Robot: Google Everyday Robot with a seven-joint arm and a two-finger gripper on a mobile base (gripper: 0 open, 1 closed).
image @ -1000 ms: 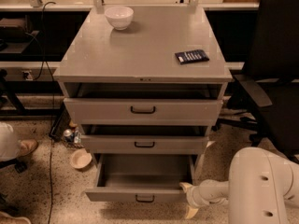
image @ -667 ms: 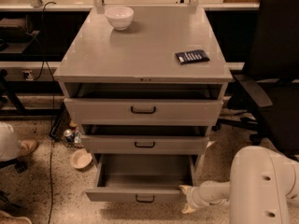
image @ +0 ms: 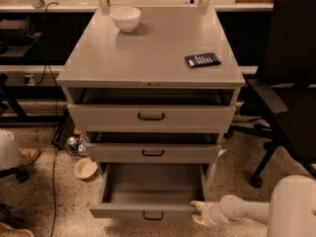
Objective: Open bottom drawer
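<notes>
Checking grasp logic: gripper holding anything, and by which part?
Cannot tell. The gripper is at the right front corner of the open bottom drawer, not at its handle.

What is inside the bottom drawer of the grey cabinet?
The bottom drawer is pulled out; the grey floor that shows is bare. Its back part is hidden under the middle drawer. The gripper is at its front right corner.

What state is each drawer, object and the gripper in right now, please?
bottom drawer: pulled far out.
middle drawer: slightly ajar.
top drawer: slightly ajar.
gripper: at bottom drawer's front right corner.
white bowl: upright on cabinet top.
dark packet: flat on cabinet top.
</notes>
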